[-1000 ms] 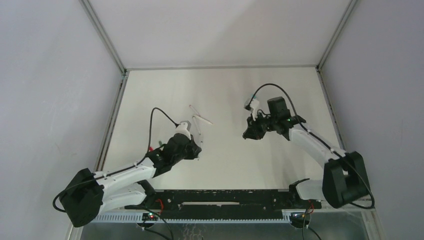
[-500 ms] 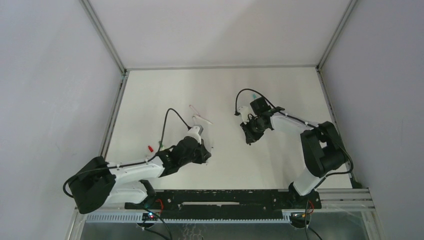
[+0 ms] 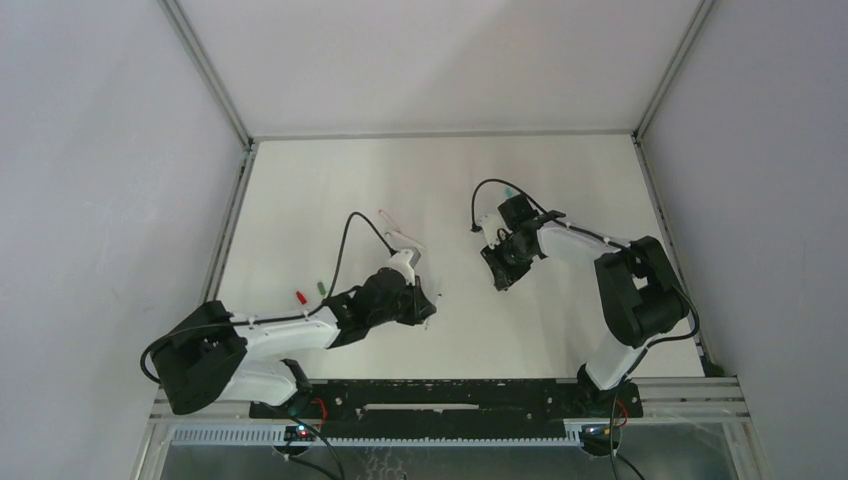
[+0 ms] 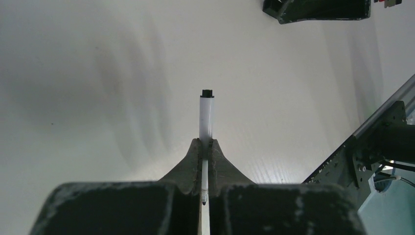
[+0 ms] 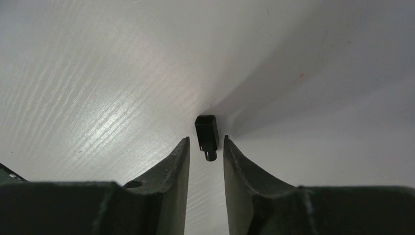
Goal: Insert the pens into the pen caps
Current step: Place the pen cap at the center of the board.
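My left gripper (image 4: 206, 142) is shut on a thin white pen (image 4: 206, 115) whose black end points forward over the table. In the top view this gripper (image 3: 425, 305) hovers left of centre. My right gripper (image 5: 206, 141) is open, and a short black pen cap (image 5: 207, 133) rests on the table between its fingertips with a gap on each side. From above, the right gripper (image 3: 500, 273) points down at the table right of centre. Two more white pens (image 3: 404, 238) lie just beyond the left arm.
A red cap (image 3: 300, 297) and a green cap (image 3: 321, 288) lie just beyond the left forearm. A small teal cap (image 3: 510, 191) sits beyond the right wrist. The black frame rail (image 3: 440, 395) runs along the near edge.
The left arm has carried its pen right, toward the centre. The right arm swung in and lowered over the black cap, and its jaws have opened wider.
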Available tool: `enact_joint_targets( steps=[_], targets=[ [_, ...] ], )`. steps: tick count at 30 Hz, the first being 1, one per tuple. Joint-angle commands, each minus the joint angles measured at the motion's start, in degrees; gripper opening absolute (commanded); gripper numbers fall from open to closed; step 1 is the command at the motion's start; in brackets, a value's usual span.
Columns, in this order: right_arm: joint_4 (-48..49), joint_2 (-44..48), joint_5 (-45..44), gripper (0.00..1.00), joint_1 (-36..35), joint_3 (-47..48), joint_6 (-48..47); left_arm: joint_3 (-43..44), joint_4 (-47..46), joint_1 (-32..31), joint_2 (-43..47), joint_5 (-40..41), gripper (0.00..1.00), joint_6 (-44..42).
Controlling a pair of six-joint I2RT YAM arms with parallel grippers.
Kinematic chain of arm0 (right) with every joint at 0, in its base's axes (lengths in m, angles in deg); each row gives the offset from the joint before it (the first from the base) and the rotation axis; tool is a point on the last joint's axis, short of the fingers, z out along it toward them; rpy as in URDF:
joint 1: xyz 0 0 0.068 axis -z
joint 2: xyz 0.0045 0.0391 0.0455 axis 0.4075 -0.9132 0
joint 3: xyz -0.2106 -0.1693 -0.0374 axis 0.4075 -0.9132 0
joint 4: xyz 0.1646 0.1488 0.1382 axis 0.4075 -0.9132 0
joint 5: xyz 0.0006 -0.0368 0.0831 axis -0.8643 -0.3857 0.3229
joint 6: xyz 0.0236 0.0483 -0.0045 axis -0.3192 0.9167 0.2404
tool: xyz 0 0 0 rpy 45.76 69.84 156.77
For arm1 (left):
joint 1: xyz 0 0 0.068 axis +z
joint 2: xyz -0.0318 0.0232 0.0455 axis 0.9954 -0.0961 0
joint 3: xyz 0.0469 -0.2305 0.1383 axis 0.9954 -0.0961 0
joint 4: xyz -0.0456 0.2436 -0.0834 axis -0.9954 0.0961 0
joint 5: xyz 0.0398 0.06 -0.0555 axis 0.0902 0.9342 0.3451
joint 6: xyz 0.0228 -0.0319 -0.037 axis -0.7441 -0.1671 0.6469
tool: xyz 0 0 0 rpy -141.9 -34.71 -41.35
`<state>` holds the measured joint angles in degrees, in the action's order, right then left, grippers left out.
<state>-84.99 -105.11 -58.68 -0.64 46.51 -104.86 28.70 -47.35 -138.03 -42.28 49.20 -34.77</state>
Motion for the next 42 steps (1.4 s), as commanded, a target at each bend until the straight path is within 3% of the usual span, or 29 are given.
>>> enact_joint_targets(
  steps=[1,6,10,12,14,17,20,25,42],
  targets=[
    [-2.02,2.31,2.09,0.4,1.4,2.86,0.98,3.36,-2.36,-0.67,-0.57,-2.31,0.0,-1.94],
    [-3.73,9.86,9.18,0.43,4.24,2.8,-1.48,3.73,-2.76,-0.82,-0.72,-6.5,0.0,-4.05],
    [-5.53,17.39,19.3,0.46,5.48,1.16,-10.51,4.97,-2.31,-0.86,-1.38,-11.37,0.0,-6.58],
    [-5.83,22.53,26.72,0.46,4.73,-2.41,-20.1,5.91,-1.52,-0.85,-1.81,-13.72,0.0,-7.98],
    [-9.11,28.33,35.92,0.49,3.12,-7.48,-36.82,6.99,-0.61,-0.81,-2.4,-16.03,0.0,-9.19],
    [-15.62,35.37,44.08,0.61,1.22,-13.7,-60.51,8.76,0.3,-0.87,-3.73,-19.72,0.0,-10.59],
    [-17.32,38.09,45.92,0.66,1.0,-16.62,-69.86,10.46,0.33,-0.87,-5.44,-23.24,0.0,-11.37],
    [-15.11,38.46,43.26,0.65,-1.22,-17.48,-70.37,13.92,0.57,-1.7,-9.23,-26.91,0.0,-12.11],
    [-2.95,32.77,24.93,0.56,-12.69,-19.44,-59.02,19.66,2.07,-4.2,-13.91,-30.16,0.0,-13.19]
  ],
)
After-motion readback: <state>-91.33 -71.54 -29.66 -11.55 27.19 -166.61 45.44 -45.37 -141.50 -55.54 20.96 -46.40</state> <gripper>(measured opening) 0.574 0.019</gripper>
